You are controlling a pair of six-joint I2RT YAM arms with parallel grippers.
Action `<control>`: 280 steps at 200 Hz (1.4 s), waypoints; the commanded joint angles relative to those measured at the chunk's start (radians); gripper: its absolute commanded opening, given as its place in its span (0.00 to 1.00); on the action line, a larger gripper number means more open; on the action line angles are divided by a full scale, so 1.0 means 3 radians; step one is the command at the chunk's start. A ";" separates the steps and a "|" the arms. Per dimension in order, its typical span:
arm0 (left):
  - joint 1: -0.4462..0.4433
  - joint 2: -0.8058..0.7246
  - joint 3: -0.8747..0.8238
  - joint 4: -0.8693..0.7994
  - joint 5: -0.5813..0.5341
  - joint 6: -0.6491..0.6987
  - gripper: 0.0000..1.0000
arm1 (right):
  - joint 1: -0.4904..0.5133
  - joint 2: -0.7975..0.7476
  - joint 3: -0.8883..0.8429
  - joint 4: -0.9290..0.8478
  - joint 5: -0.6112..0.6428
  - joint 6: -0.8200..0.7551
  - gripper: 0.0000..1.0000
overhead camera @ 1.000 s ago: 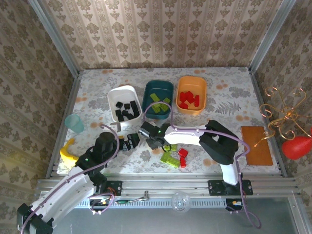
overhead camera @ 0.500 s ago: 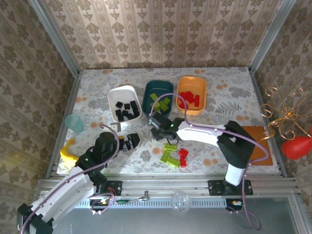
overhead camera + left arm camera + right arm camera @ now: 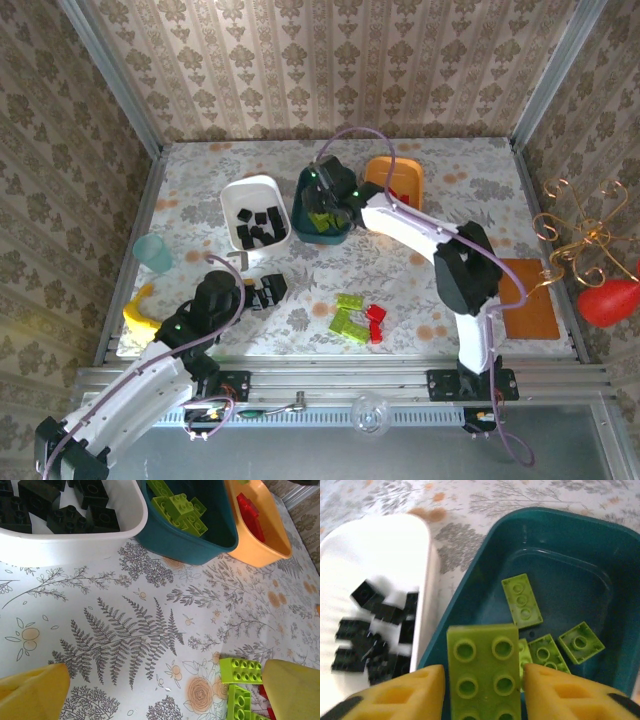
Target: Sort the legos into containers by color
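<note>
My right gripper (image 3: 482,690) is opening around a lime-green brick (image 3: 482,675) and hangs over the dark teal tray (image 3: 560,517), where several lime legos (image 3: 521,600) lie. From above, that gripper (image 3: 330,195) is over the teal tray (image 3: 322,238). The white tray (image 3: 250,183) holds black legos (image 3: 375,630). The orange tray (image 3: 400,160) holds red ones (image 3: 247,507). My left gripper (image 3: 165,695) is open, low over bare tablecloth, nothing between its fingers. Loose lime legos (image 3: 348,315) and red legos (image 3: 376,322) lie at the table's front centre.
A pale-teal cup (image 3: 153,252) stands at the left edge, with a yellow object (image 3: 135,310) in front of it. A brown board (image 3: 528,297) lies at the right. A gold wire stand (image 3: 580,235) is in front of the right wall. Walls close in the table.
The right arm has carried the lime brick from the table's centre back to above the teal tray. The left arm has stayed where it was.
</note>
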State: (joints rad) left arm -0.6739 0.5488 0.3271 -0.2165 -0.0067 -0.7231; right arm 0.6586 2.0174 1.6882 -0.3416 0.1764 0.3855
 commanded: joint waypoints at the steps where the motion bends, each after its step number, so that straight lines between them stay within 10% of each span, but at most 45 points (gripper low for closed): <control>1: -0.0017 0.0041 -0.0027 0.0008 0.0140 -0.0024 1.00 | -0.0042 0.0212 0.0347 -0.0371 -0.0001 -0.0007 0.66; 186: -0.1009 0.2272 0.1041 0.0213 0.0156 0.0777 0.88 | 0.0008 -0.2240 -0.2848 0.0138 -0.0087 0.0591 0.75; 280: -0.1394 0.3263 0.1408 -0.0037 -0.0042 0.0710 0.67 | -0.0012 -0.2868 -0.3199 -0.0022 0.0142 0.0618 0.76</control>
State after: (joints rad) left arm -1.0817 1.5101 0.7219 -0.1993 -0.0002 -0.5007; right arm 0.6552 1.1854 0.7422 -0.3233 0.1780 0.5552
